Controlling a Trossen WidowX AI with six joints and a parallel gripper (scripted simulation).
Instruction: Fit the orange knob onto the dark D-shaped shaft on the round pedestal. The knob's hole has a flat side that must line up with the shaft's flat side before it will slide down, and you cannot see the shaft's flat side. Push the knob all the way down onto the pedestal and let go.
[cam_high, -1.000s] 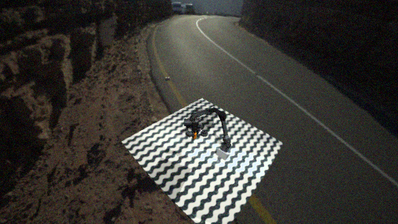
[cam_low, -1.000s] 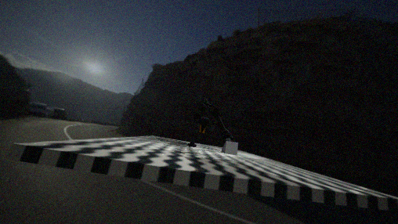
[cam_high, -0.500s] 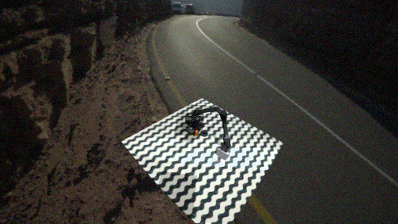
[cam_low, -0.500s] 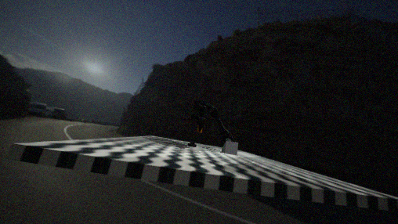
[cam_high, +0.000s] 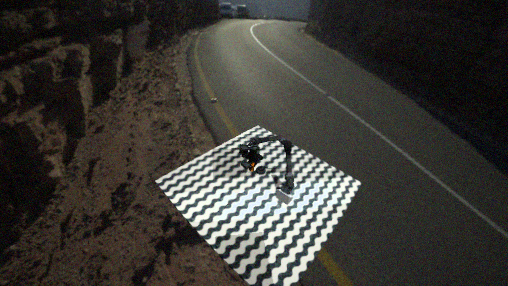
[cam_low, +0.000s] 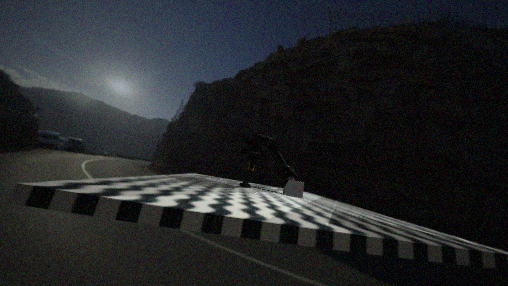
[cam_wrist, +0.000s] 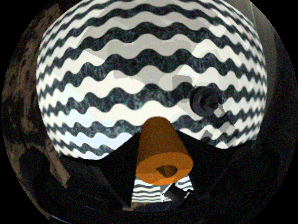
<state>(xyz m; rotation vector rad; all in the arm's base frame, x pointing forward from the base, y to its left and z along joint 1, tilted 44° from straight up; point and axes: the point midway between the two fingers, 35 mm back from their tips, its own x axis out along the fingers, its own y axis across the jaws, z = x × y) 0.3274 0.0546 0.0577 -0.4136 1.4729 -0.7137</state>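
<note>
The orange knob (cam_high: 252, 167) (cam_low: 251, 166) (cam_wrist: 162, 145) is between the fingers of my gripper (cam_wrist: 161, 154), which is shut on it. In the exterior view the knob hangs well above the mat. The wrist view shows its wide end with a dark hole; the flat side of the hole is hard to make out. The dark round pedestal (cam_high: 260, 170) (cam_low: 245, 185) (cam_wrist: 204, 100) stands on the mat, apart from the knob, up and to the right of it in the wrist view. The shaft's flat side cannot be seen.
The wavy black-and-white mat (cam_high: 240, 210) (cam_low: 175, 200) (cam_wrist: 150, 75) lies under everything. The arm's pale base block (cam_high: 284, 197) (cam_low: 293, 189) stands to the right of the pedestal in the top and exterior views. A dark road and rocky slopes form the background.
</note>
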